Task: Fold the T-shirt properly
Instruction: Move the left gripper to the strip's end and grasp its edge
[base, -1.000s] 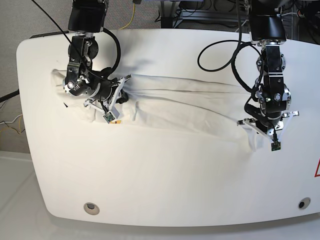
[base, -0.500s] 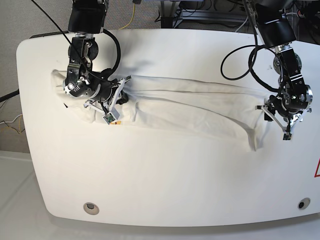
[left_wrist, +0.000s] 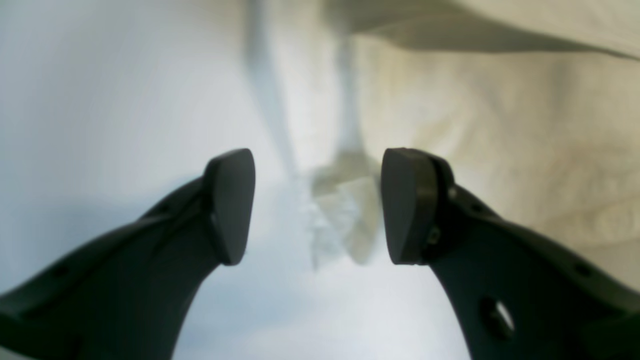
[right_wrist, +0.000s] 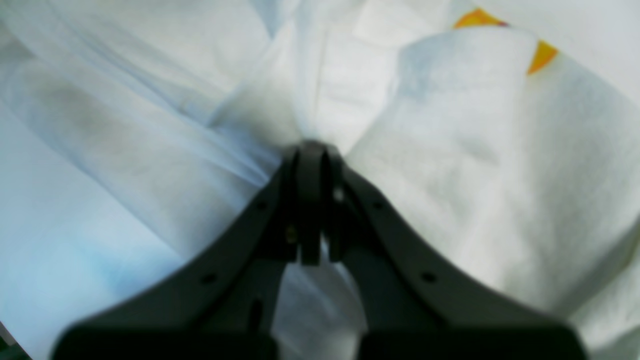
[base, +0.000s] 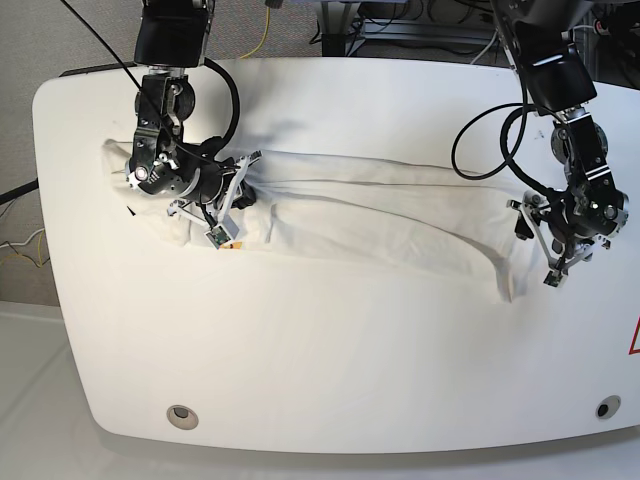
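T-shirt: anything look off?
Yes. The T-shirt lies as a long bunched band across the table, not flat. The right gripper is shut on one end; the left gripper is open beside the other.

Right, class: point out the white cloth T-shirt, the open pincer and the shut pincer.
White cloth T-shirt (base: 380, 215): base view, mid-body fold.
Left pincer (left_wrist: 317, 205): left wrist view, gap between open tips.
Right pincer (right_wrist: 312, 155): right wrist view, shut tips pinching cloth.

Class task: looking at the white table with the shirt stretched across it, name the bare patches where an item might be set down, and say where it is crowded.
Free: the wide strip of the white table between the long white cloth T-shirt and the near edge, and the narrower band behind the shirt. Crowded: the shirt's end under the right gripper, shut on cloth, and the end beside the open left gripper.
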